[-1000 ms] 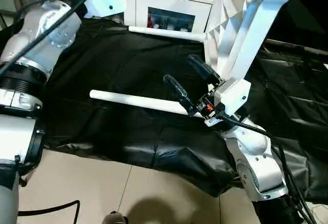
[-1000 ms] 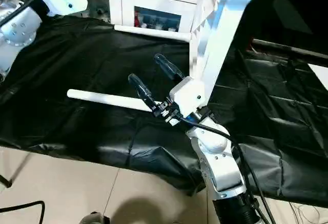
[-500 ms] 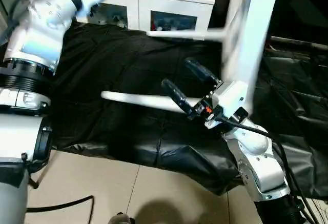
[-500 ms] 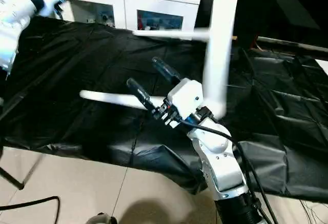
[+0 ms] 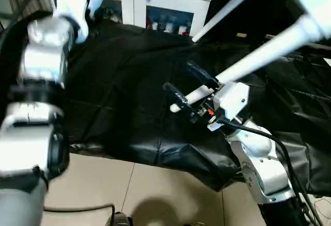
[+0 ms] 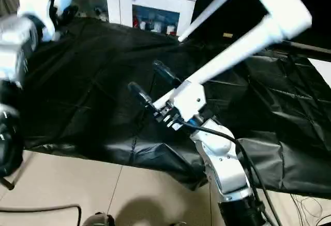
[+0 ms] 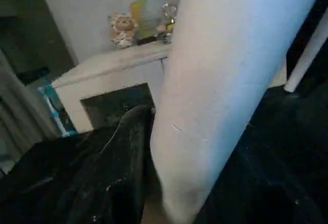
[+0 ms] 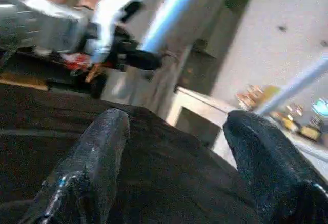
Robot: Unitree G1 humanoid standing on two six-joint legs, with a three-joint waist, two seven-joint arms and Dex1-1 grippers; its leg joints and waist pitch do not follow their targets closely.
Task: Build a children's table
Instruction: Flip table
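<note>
The white plastic children's table [image 6: 276,9] is held aloft over the black-draped work table [image 5: 124,102], tilted, with one long tapered tube leg [image 5: 248,63] slanting down to your right gripper [image 5: 185,88]. That leg's tip lies out past and beneath the two black fingers [image 8: 92,162], which stand spread and do not clamp it. A second leg [image 5: 227,6] angles away behind. Your left gripper [image 8: 134,59] is closed on one of the table's legs, up by the left arm [image 5: 46,45]. A white cabinet [image 5: 170,9] stands behind the work table.
</note>
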